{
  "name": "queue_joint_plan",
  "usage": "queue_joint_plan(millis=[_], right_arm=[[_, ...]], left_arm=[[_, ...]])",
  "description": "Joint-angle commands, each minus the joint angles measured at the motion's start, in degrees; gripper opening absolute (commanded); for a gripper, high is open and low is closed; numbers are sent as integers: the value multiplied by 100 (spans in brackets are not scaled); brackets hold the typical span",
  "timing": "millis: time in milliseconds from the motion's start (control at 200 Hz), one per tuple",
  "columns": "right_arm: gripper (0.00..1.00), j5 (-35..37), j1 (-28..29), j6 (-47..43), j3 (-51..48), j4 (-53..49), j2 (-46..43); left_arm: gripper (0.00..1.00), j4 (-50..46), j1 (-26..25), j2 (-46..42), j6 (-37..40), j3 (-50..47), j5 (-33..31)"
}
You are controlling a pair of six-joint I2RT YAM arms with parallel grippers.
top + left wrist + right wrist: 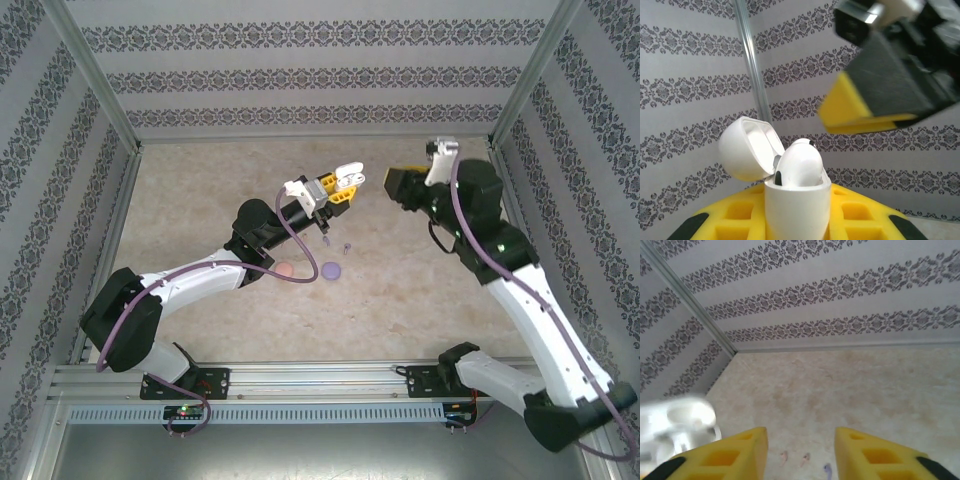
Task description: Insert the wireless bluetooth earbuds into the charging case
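Left claw (347,184) clamps the charging case (797,210), lid (746,148) open, apparently presenting it to the released right claw (800,442) nearby; one white earbud (801,164) sits inside.

We hold our left arm (190,275) stretched forward, the left end effector (345,182) clamped on the charging case (797,200). Our right arm (530,300) bends inward, the right end effector (395,185) just beside, jaws apart.

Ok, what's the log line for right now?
left gripper: holds white charging case | lid: open | white earbud: inside | right gripper: open
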Motion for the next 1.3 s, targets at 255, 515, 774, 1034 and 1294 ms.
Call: queue_joint_plan(millis=[255, 515, 774, 1034, 1294], right_arm=[[18, -219, -70, 311, 1806, -1132, 1210], [17, -255, -160, 446, 2002, -1389, 1408], [16, -839, -195, 454, 2555, -1702, 2085], [13, -1388, -126, 491, 3140, -1959, 2865], [7, -1427, 133, 98, 3160, -2556, 2871]], left_arm=[[0, 349, 44, -165, -279, -348, 768], [0, 970, 291, 73, -1133, -320, 1603], [0, 688, 304, 208, -1160, -133, 1768], [0, 549, 305, 364, -1195, 44, 1814], [0, 414, 304, 532, -1126, 226, 1727]])
